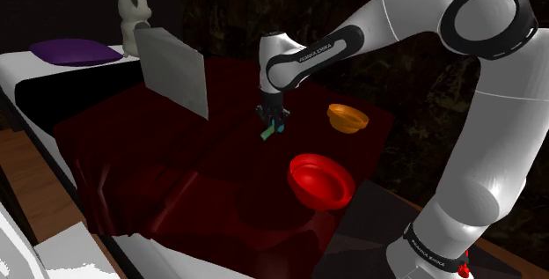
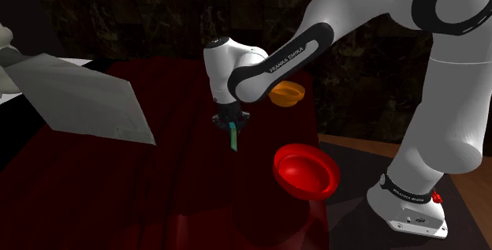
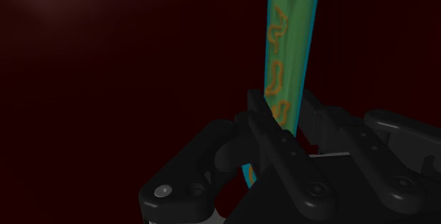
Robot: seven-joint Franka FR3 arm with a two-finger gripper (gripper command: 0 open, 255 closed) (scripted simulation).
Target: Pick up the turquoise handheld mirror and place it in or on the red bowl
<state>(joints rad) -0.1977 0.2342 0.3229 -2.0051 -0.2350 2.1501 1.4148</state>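
- A dim bedroom with a dark, mottled wall behind. The bed [image 1: 114,189] lies under a dark red blanket, with white mattress edges and wooden floor at the shoulder view's left.
- At the bed's far end are a purple pillow [image 1: 75,53], a panda plush [image 1: 134,18] and a pale grey slab [image 1: 176,70] propped on edge.
- My gripper [image 1: 272,119] hangs over the middle of the blanket, clamped on the turquoise handheld mirror [image 3: 286,46]. The wrist view shows both black fingers pressed against its sides.
- The mirror's long axis runs crosswise to my fingers, sticking out on both sides of them. Orange ornament runs along its green face, and I judge it clear of the cloth.
- The red bowl [image 1: 320,181] sits on the blanket to the shoulder view's lower right of my gripper, nearer my stand, near but apart and open side up.
- An orange bowl [image 1: 347,117] stands farther back, to the gripper's right in that view. I judge the carry short: sideways toward the stand, then down.
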